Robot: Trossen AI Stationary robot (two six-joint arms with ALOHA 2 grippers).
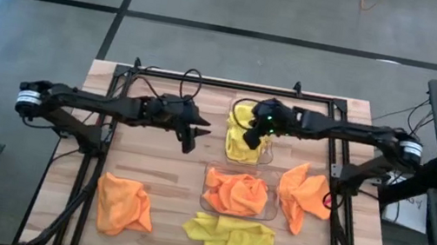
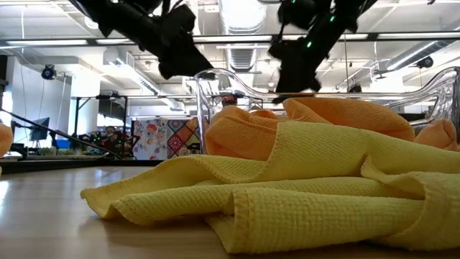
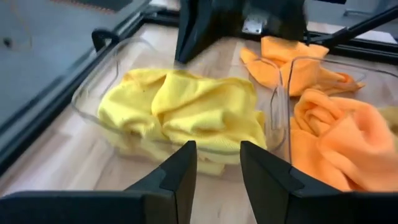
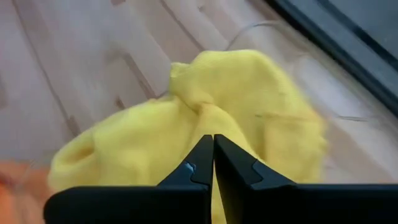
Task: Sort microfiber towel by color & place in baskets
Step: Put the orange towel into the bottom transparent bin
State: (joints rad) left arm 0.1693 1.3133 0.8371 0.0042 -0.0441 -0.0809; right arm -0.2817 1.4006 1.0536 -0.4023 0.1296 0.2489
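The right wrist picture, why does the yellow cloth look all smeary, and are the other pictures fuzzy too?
Right wrist view: the bright yellow microfiber towel is soft and streaked, like motion blur, above the shut right gripper. Left wrist view: the other arm at the top is smeared, while the clear plastic basket looks sharper. Low view: the near yellow towel is crisp and the room behind is hazy. High view: evenly lit.

Grey floor (image 1: 220, 0) — perhaps concrete — ceiling lights (image 2: 43, 43)

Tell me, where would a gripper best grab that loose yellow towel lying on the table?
Probably from straight above, pinching a raised fold near the middle of the yellow towel. It lies crumpled and spread wide, so its ridges stand proud, while its thin edges hug the table.
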